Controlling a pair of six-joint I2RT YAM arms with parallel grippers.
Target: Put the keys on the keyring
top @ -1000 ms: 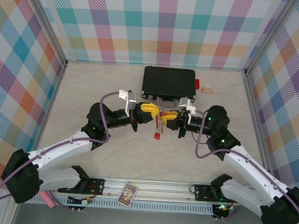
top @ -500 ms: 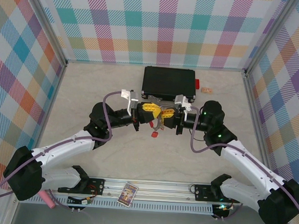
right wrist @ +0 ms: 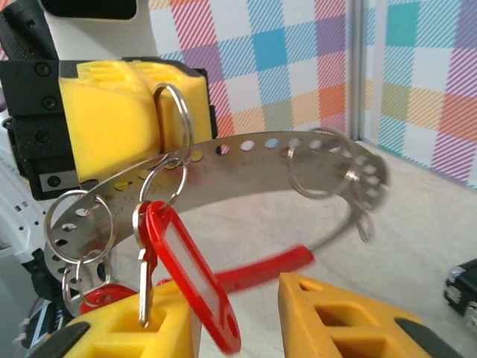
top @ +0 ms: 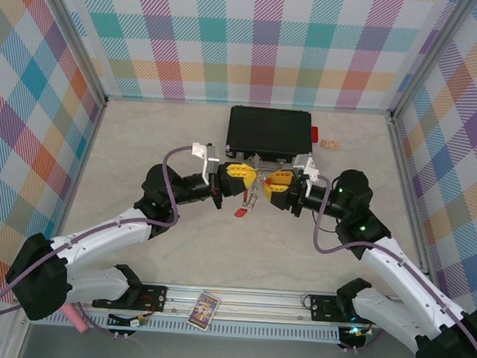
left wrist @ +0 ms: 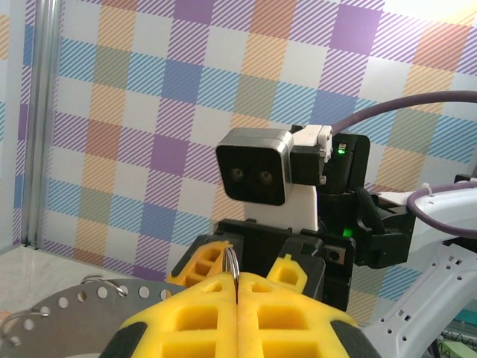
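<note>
Keyring point(right wrist: 246, 146): silvery perforated band bent into a loop, red sleeve over part of its arc, several small split rings through its holes. Hangs clear of the table point(top: 127, 134), in mid-air between the two pincers and near the front edge of the black case point(top: 270, 130). Left pincer point(left wrist: 237, 294): fully closed, pinching one small split ring of the keyring edge-on between its yellow pads. Right pincer point(right wrist: 223, 317): fingers parted with a plain gap, gripping nothing. Red-tagged key point(right wrist: 186, 276): dangling in that gap from a small ring on the band, tag touching or just beside the inner face of one finger, cannot tell which. Second key point(right wrist: 104, 294): red-headed, partly hidden, hanging lower from the same band. Third key: not made out. Step in hand, by judgement: release of the red-tagged key, already hung on the band. Next move, by judgement: straight retreat of the right pincer without snagging tag or ring, a firm left grip meanwhile, then a check for any key not yet hung.
</note>
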